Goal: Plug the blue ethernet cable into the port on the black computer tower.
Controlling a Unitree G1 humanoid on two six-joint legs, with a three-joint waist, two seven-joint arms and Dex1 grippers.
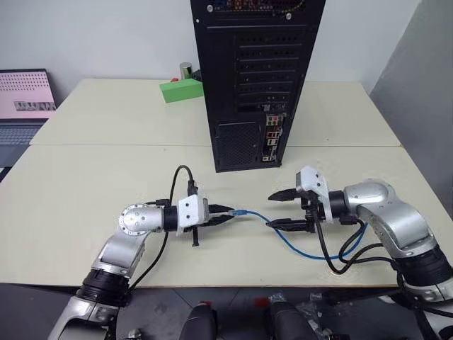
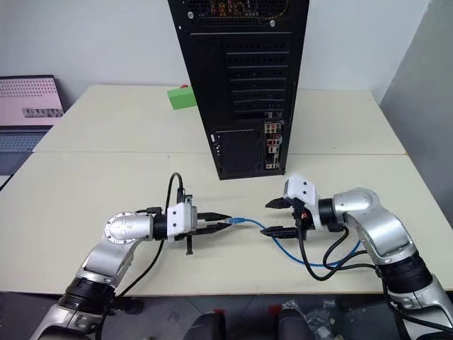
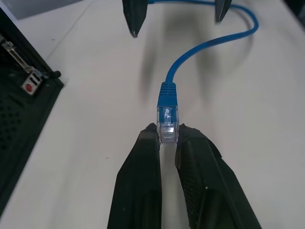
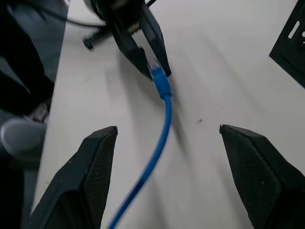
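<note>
Left gripper (image 3: 167, 138) clamped on the clear plug of the blue ethernet cable (image 1: 297, 244), near the desk's (image 1: 85, 205) front edge. Right gripper (image 1: 283, 210) spread wide, empty, cord passing between. Black computer tower (image 1: 251, 85) mid-desk, top cut off.

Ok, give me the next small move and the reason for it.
Probably bring the right gripper to the plug end and close it there, so the left can let go. The left gripper is shut on the clear plug of the blue ethernet cable, and the right gripper stands open, clear of the cord.
</note>
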